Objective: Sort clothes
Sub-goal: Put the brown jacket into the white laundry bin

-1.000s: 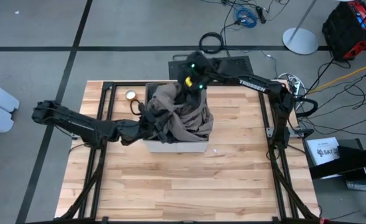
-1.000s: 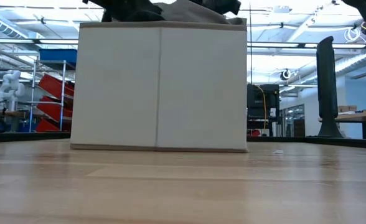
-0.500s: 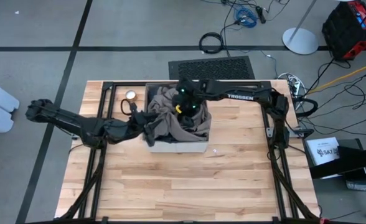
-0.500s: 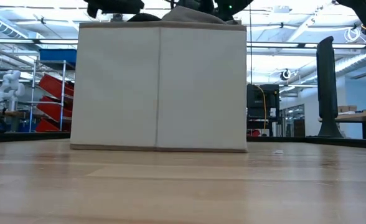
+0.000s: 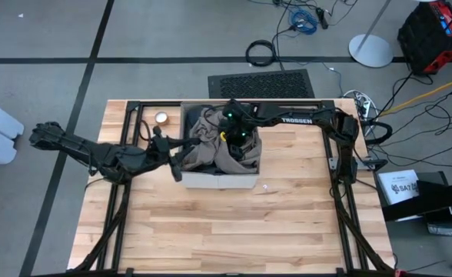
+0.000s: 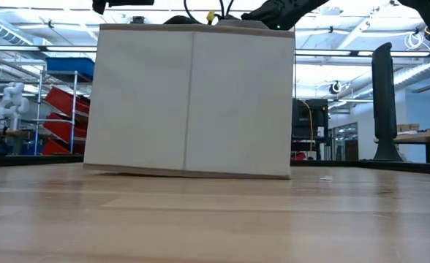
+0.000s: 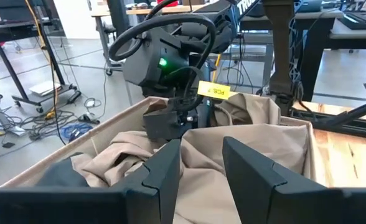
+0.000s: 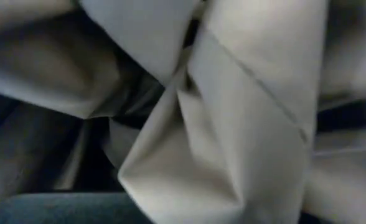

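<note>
Square beige cardboard box (image 5: 211, 181) holding crumpled khaki-tan fabric garment (image 5: 211, 142), far centre of wooden table (image 5: 234, 231).
Left gripper (image 7: 201, 163): at box's left rim, fingers apart, empty. Right gripper (image 5: 236, 132): down in the garment; grip cannot be told.

Right gripper (image 5: 234, 142) fingertips buried in khaki-tan garment (image 5: 211, 142), grip undecidable, box (image 6: 189, 102) wall screening the clothes below both grippers, close-up folds blurred.
</note>
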`<state>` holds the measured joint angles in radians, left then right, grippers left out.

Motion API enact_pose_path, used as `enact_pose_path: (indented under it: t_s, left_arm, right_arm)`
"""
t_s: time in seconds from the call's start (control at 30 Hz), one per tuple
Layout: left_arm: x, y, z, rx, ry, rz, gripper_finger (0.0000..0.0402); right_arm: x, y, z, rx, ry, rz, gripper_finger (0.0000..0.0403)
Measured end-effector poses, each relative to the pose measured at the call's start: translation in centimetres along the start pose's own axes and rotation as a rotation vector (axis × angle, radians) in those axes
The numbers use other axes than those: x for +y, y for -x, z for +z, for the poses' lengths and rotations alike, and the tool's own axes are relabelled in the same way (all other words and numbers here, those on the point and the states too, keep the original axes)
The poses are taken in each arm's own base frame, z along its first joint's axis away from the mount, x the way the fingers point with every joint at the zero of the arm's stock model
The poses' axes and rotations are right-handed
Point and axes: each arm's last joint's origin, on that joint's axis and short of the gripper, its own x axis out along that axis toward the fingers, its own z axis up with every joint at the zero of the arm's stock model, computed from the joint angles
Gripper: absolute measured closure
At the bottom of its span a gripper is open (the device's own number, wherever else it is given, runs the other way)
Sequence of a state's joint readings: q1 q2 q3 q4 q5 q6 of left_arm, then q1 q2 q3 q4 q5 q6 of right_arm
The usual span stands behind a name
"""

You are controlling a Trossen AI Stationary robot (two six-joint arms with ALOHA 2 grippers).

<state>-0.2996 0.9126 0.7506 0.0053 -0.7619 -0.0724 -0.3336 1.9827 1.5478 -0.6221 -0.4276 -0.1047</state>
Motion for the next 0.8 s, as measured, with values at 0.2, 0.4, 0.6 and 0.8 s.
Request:
enact_pose_path:
  t_s: [0.2, 0.4, 0.6, 0.8]
  left_arm:
    - [0.0, 0.0, 0.0, -0.004, 0.005, -0.002, 0.0269]
    - [0.0, 0.0, 0.1, -0.005, 0.007, -0.002, 0.0269]
    - [-0.2, 0.2, 0.0, -0.005, 0.004, -0.013, 0.0269]
    - [-0.4, 0.3, 0.0, -0.004, 0.001, -0.026, 0.0269]
  right_arm:
    - [0.6, 1.2, 0.8, -0.036, 0.019, 0.024, 0.0325]
    - [2.1, 3.7, 2.8, -0.062, 0.053, 0.023, 0.0325]
    - [3.3, 6.9, 4.9, -0.084, 0.1, -0.002, 0.0315]
    - [4.5, 10.3, 6.8, -0.137, 0.136, -0.078, 0.0282]
